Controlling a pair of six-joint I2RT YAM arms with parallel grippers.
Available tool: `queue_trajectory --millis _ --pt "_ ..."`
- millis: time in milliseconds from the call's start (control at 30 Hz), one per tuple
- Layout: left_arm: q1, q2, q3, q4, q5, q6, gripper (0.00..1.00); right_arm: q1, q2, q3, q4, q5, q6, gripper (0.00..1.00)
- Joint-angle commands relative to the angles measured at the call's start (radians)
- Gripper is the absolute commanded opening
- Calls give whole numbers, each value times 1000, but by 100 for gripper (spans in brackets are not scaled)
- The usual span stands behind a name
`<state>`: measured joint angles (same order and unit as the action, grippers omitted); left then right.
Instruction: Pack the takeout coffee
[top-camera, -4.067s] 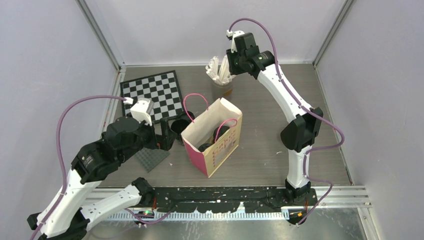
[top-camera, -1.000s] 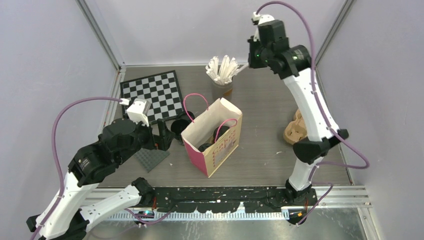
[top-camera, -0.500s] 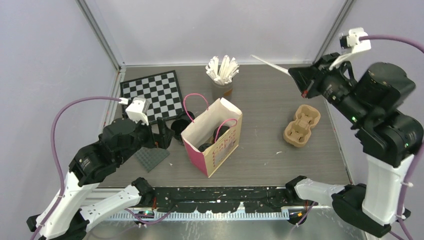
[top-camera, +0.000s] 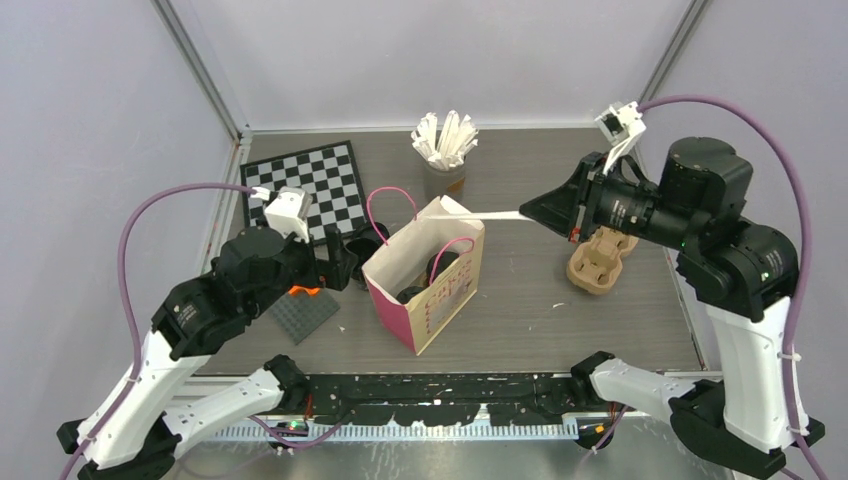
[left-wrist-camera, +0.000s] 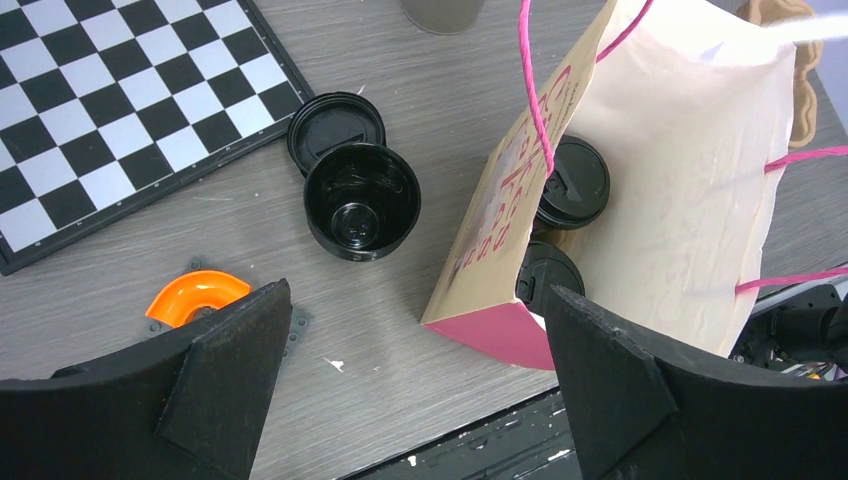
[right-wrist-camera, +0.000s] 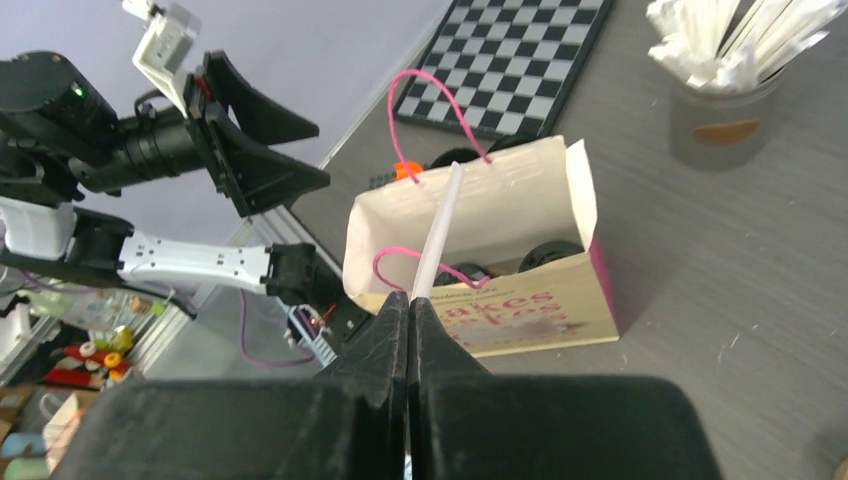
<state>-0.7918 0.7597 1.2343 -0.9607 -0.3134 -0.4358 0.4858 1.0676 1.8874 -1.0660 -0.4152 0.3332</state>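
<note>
Precision matters now: our right pincer (right-wrist-camera: 410, 300) is clenched on a white wrapped stick (right-wrist-camera: 440, 225) whose tip hangs over the pink bag (right-wrist-camera: 530, 310) at frame centre. We should tilt it down into the mouth and let go low. 2 lidded coffee cups (left-wrist-camera: 572, 182) sit inside the bag. 1 open cup (left-wrist-camera: 361, 200) stands on the tabletop (left-wrist-camera: 420, 60) beside the bag, centre-left of the left wrist view, below our released left pincer (left-wrist-camera: 415, 370).

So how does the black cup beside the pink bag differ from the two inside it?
The cup outside is open, its lid lying beside it on the table; the two cups in the pink paper bag wear their lids. It stands on the table; they stand inside the bag. All are small and black.
</note>
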Motion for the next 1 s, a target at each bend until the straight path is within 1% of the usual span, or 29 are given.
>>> queue_trajectory --millis 0,133,233,367,533,567,633,700,733,833,900,933,967 --pt "-3 -6 17 51 -1 9 100 5 34 -6 -40 -82 -2 0" --pt "-3 -28 15 38 -4 3 100 4 74 -31 -62 -150 -24 0" --pt "-3 -41 7 36 -11 2 100 4 102 -62 -34 -198 -23 0" --pt "-3 -44 4 40 -11 3 100 5 148 -130 97 -258 50 0" --pt "-3 -44 6 35 -9 3 100 5 218 -229 215 -331 67 0" --pt "-3 -47 5 34 -9 4 100 5 238 -240 228 -352 70 2" --pt "-3 -53 5 30 -12 5 100 6 294 -233 212 -371 60 3" --pt "-3 -58 9 21 -21 6 100 5 353 -191 164 -372 19 3" --pt "-3 -60 10 17 -26 6 100 5 383 -163 139 -349 3 5" --pt "-3 -65 16 8 -35 7 100 0 420 -65 74 -213 -62 27" --pt "-3 -69 17 2 -43 7 100 -15 432 -14 69 -116 -83 39" --pt "-3 -71 18 1 -45 6 100 -27 438 5 74 -79 -86 43" --pt "-3 -71 16 2 -45 6 100 -36 444 18 85 -39 -86 44"
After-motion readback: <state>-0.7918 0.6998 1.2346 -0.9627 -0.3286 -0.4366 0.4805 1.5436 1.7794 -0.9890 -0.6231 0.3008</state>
